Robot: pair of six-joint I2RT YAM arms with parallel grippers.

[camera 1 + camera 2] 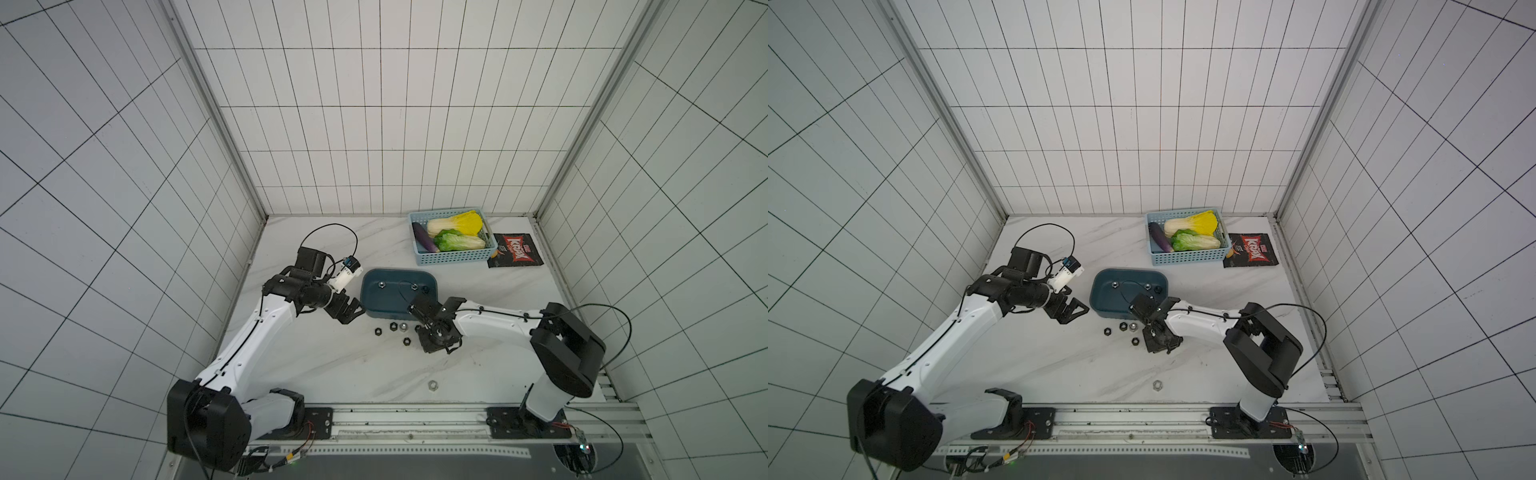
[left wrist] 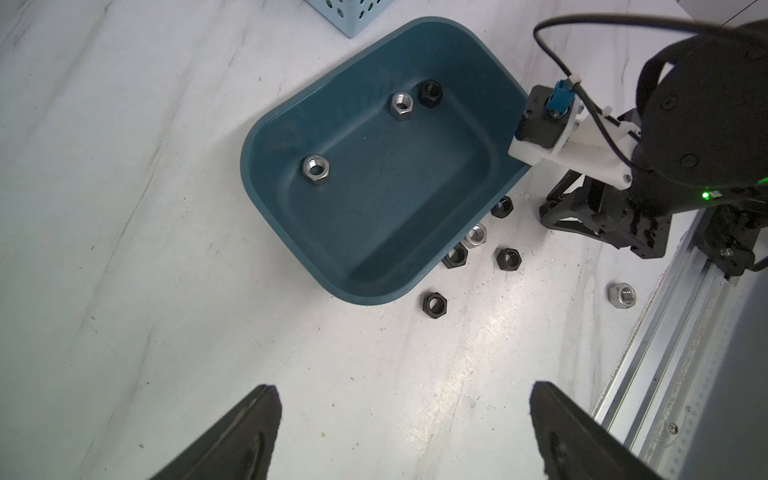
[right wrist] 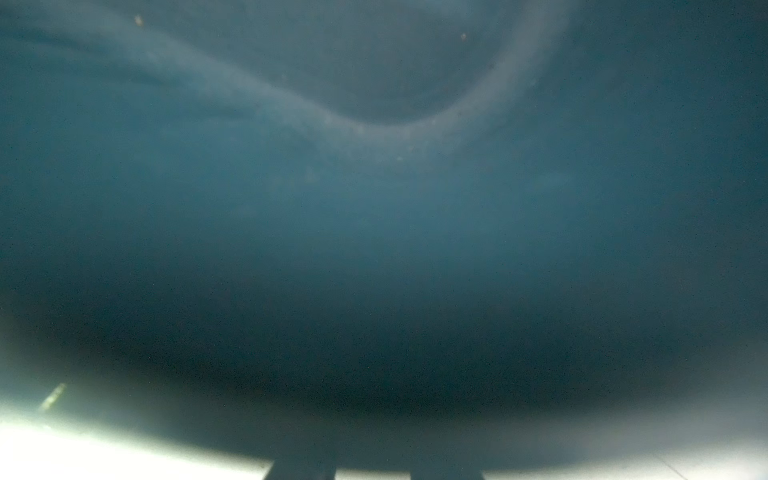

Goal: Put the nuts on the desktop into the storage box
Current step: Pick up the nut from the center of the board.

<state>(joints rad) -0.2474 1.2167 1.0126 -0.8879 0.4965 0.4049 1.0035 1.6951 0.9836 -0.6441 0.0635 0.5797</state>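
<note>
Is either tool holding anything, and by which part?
Left tool: open, empty. Right tool: down beside the storage box; whether it grips anything cannot be told.

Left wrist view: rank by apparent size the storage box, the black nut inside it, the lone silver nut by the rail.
1. storage box, by far largest.
2/3. black nut in the box and lone silver nut look about equal; camera distances differ, so I won't rank them.

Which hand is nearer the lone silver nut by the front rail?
Right. The right hand is by the storage box's near wall, just beyond the lone silver nut; the left hand hovers open at the box's left end, farther off.
</note>
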